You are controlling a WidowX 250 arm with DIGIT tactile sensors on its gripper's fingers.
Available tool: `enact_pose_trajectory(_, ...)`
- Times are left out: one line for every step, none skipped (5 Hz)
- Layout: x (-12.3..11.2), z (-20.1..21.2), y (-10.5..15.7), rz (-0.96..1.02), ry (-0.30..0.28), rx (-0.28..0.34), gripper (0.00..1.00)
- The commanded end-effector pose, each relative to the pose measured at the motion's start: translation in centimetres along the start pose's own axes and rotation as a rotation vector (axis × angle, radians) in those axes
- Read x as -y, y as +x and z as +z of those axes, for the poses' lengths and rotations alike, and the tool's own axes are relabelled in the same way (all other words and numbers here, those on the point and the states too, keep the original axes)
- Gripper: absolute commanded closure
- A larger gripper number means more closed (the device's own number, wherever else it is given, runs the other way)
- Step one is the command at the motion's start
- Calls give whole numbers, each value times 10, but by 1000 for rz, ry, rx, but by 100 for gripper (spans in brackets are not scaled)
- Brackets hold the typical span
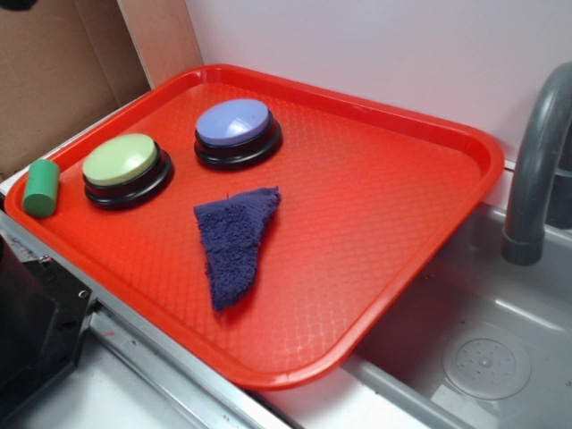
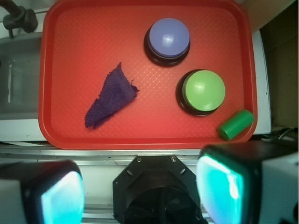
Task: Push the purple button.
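The purple button [image 1: 236,128] has a lavender-blue dome on a black ring base and sits at the back of the red tray [image 1: 393,206]. In the wrist view the purple button [image 2: 168,39] is at the top, right of centre. My gripper [image 2: 140,186] is open and empty, high above the robot's black base, well short of the tray's near rim [image 2: 140,140]. Its two fingers [image 2: 219,186] show teal pads wide apart. The gripper is out of the exterior view.
A green-topped button [image 1: 125,168] [image 2: 202,91] sits next to the purple one. A dark blue cloth [image 1: 234,241] [image 2: 110,97] lies mid-tray. A green cylinder [image 1: 41,187] [image 2: 236,124] rests on the tray's rim. A grey sink [image 1: 483,349] with a faucet [image 1: 536,161] adjoins the tray.
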State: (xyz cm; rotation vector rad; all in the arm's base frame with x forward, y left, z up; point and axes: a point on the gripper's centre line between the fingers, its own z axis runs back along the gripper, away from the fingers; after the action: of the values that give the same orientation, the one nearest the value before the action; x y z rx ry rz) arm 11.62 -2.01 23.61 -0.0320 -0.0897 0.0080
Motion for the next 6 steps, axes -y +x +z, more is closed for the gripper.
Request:
enact_pose_trajectory(0, 0, 0, 0, 0, 0, 0)
enact_pose_trajectory(-33, -53, 46, 100, -2, -33, 0)
enact_pose_trajectory(-33, -91, 99, 71, 18, 94, 0)
enact_pose_trajectory(-31, -119, 128, 68, 17, 70, 0)
enact_pose_trajectory(-55, -150, 146, 102, 25, 30, 0)
enact_pose_trajectory(-65, -165, 155, 126, 45, 33, 0)
